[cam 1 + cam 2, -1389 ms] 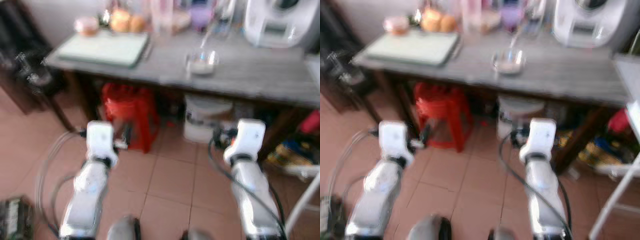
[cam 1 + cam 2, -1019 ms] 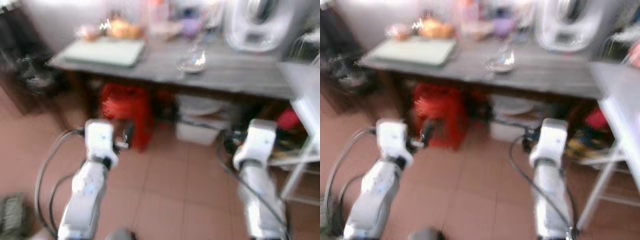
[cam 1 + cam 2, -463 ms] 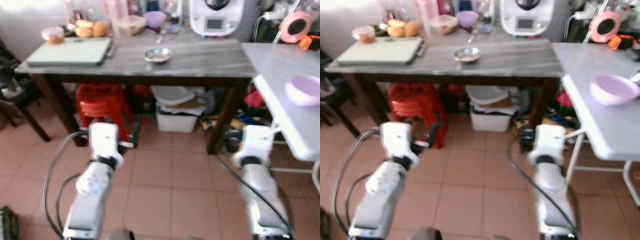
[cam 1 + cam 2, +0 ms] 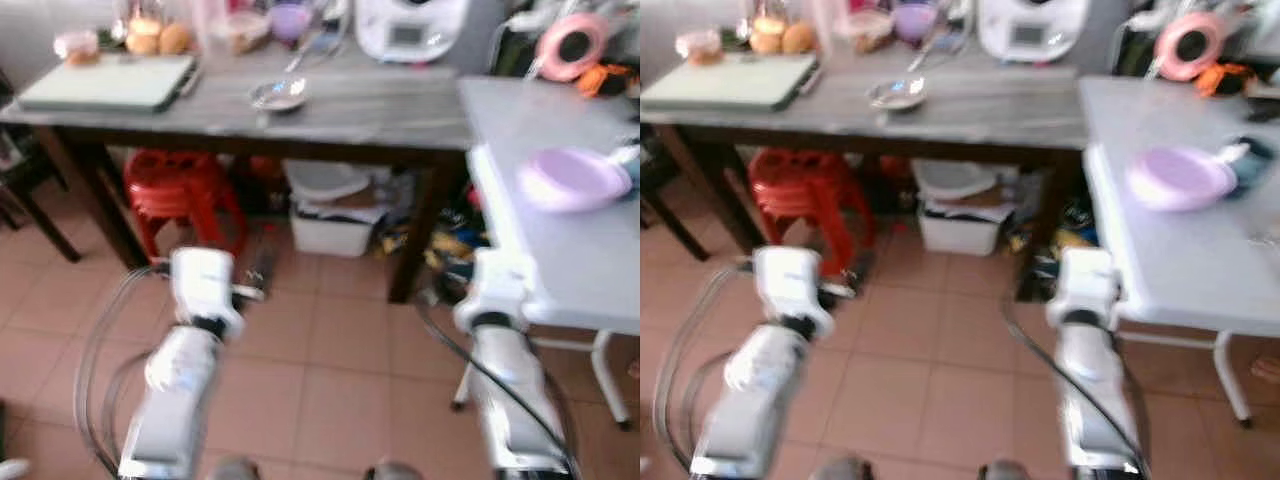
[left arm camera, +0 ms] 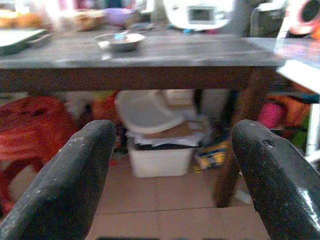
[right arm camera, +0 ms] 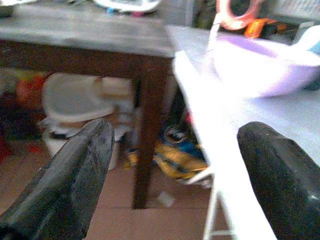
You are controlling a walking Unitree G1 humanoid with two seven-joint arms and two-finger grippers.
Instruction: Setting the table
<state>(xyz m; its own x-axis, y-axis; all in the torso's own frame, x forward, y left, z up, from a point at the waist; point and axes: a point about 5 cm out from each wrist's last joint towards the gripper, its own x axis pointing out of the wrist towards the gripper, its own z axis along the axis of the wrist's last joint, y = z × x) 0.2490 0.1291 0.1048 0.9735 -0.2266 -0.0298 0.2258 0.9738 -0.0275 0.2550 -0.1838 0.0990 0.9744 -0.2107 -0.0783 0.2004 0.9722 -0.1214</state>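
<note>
A lilac bowl (image 4: 565,178) sits on the white folding table (image 4: 590,265) at the right; in the right wrist view the lilac bowl (image 6: 260,67) lies ahead. A small metal bowl (image 4: 278,95) rests on the grey wooden table (image 4: 400,110) at the back. My left gripper (image 5: 172,132) is open and holds nothing, a little above the height of the grey table's top. My right gripper (image 6: 175,131) is open too, held in front of the white table's near corner. Both silver arms (image 4: 190,350) reach forward over the tiled floor.
A green cutting board (image 4: 105,82), bread rolls, a purple bowl (image 4: 290,18) and a white appliance (image 4: 408,25) crowd the grey table. Under it stand a red stool (image 4: 180,190) and white bins (image 4: 328,205). A pink tape roll (image 4: 565,45) lies at the far right.
The camera has swung right and sharpened: the white table with the lilac bowl has come into view. Both arms still point forward, but have shifted and risen a little.
</note>
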